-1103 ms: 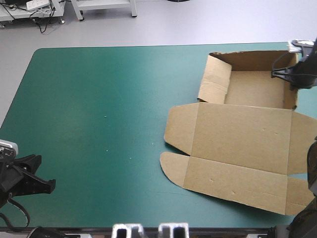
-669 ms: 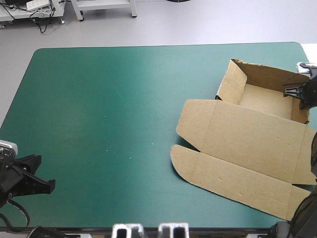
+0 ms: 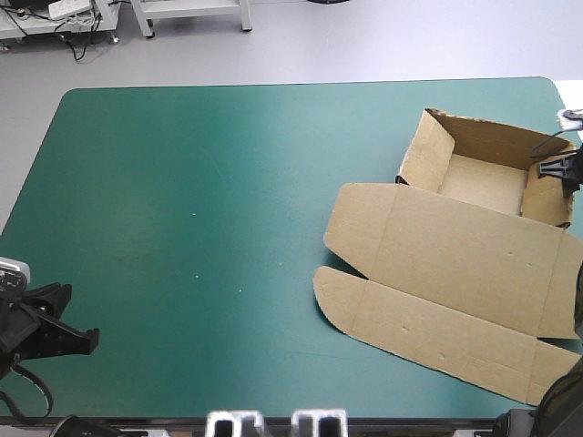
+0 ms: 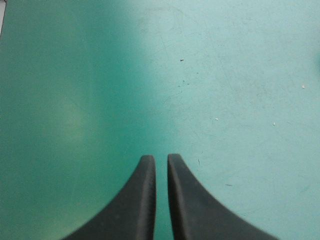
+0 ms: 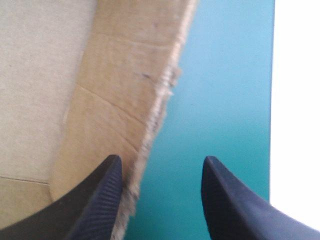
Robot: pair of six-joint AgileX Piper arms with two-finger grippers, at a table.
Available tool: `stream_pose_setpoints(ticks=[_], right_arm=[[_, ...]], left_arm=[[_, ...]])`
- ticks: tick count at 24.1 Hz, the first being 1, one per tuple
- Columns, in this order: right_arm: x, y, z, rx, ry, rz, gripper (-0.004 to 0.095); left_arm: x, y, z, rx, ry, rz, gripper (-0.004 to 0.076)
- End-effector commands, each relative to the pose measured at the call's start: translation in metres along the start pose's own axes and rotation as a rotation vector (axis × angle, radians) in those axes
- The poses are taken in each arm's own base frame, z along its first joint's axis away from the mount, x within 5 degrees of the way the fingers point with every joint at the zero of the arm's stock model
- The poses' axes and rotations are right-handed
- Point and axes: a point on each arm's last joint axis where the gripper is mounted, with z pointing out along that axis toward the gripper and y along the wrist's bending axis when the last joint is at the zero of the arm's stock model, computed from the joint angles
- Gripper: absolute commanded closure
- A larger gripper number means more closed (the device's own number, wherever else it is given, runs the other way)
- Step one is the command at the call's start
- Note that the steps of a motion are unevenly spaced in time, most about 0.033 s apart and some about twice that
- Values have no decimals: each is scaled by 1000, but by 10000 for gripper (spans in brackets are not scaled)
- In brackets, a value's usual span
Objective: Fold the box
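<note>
Your left end effector (image 4: 161, 162) is a pair of broad black fingers (image 4: 140, 205) shaped like curved fins. They are wide at the base, tapering to blunt rounded tips, matte and finely ribbed. In the high view it shows as an angular black block. Your right end effector (image 5: 160, 165) has the same black fins — close parallel ridges run across the surface of each.

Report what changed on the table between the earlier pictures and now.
The box slid toward the table's right edge and turned slightly clockwise, with the right gripper at its right wall; that gripper now stands open astride the wall. The left gripper stayed shut at the near left corner.
</note>
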Motion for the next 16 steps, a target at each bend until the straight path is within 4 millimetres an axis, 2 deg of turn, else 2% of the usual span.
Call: stream_pose_setpoints(ticks=[1,2,3,4,5,6,9,13,15,16], right_arm=[[16,-11,-70,97,-125,10,449],[19,-8,-81,70,-160,42,457],[23,0,-95,-20,-213,126,487],[27,9,-108,-109,-256,138,528],[33,25,-121,-243,-310,99,617],[39,36,-129,-300,-336,63,691],[63,59,-141,-350,-349,-21,931],[103,87,-148,-369,-335,-135,921],[137,96,-151,-379,-342,-165,921],[146,98,-148,-380,-344,-170,923]], left_arm=[[-1,5,-3,-49,31,17,667],[-1,6,-3,-56,31,19,667],[-1,6,-3,-61,27,21,667],[-1,6,-3,-63,26,21,667],[-1,6,-3,-63,26,21,667],[-1,6,-3,-64,23,30,672],[-4,7,-3,-68,-6,66,715],[-8,5,0,-55,-54,66,728],[-1,1,8,-24,-72,62,728],[4,-1,11,-13,-92,60,728]])
